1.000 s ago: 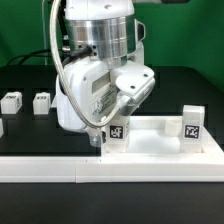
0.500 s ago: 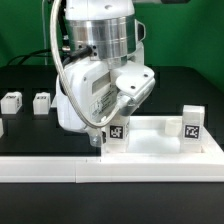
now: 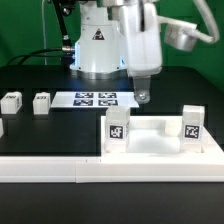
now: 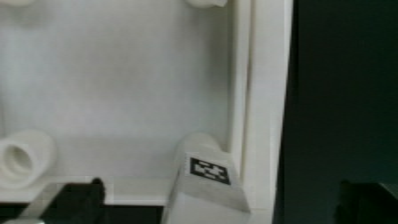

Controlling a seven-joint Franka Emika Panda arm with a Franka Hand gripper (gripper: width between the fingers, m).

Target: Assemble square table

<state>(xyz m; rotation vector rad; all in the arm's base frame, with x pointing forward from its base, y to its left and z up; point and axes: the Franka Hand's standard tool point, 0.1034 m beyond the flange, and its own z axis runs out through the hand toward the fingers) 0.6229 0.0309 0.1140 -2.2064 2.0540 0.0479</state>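
Observation:
The white square table top (image 3: 160, 142) lies tray-side up at the front, against the rail. Two tagged white legs stand upright in its corners, one on the exterior view's left (image 3: 117, 130) and one on the right (image 3: 191, 124). My gripper (image 3: 143, 97) hangs above and behind the left leg, clear of it, open and empty. In the wrist view the table top (image 4: 107, 90), a round socket (image 4: 22, 160) and the tagged leg (image 4: 210, 178) show below my gripper (image 4: 217, 200), with the dark fingertips (image 4: 75, 200) wide apart.
Two loose leg blocks (image 3: 12, 101) (image 3: 41, 101) lie at the exterior view's left, and a third (image 3: 1, 128) shows at the edge. The marker board (image 3: 92, 98) lies at the arm's base. A long white rail (image 3: 100, 166) runs along the front.
The arm has risen and swung toward the exterior view's right, away from the left leg it was low over. The leg stays standing in the table top.

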